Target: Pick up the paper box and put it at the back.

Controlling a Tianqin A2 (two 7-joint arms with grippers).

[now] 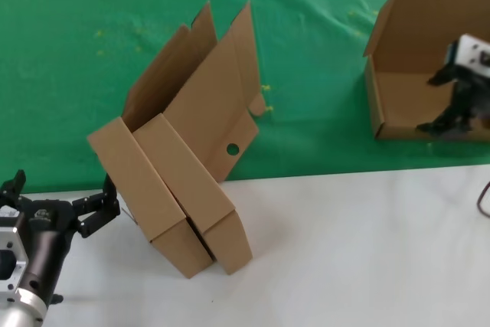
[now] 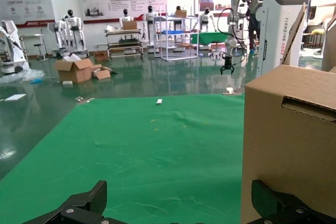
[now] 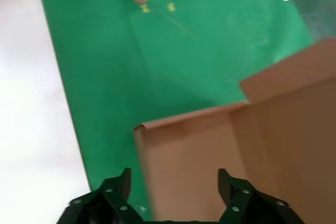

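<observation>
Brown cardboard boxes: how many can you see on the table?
3. Two brown corrugated-cardboard boxes lean together at the middle, the left one and the right one, straddling the green cloth's edge; a third open box sits far right on the cloth.

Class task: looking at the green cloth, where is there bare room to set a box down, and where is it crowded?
Bare: the green cloth left of the two leaning boxes, and the strip between them and the open box on the right. Crowded: around the right gripper at that open box, and the left gripper by the leaning pair.

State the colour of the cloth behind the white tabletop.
The cloth is green with a few small yellowish specks, seen best in the head view.
</observation>
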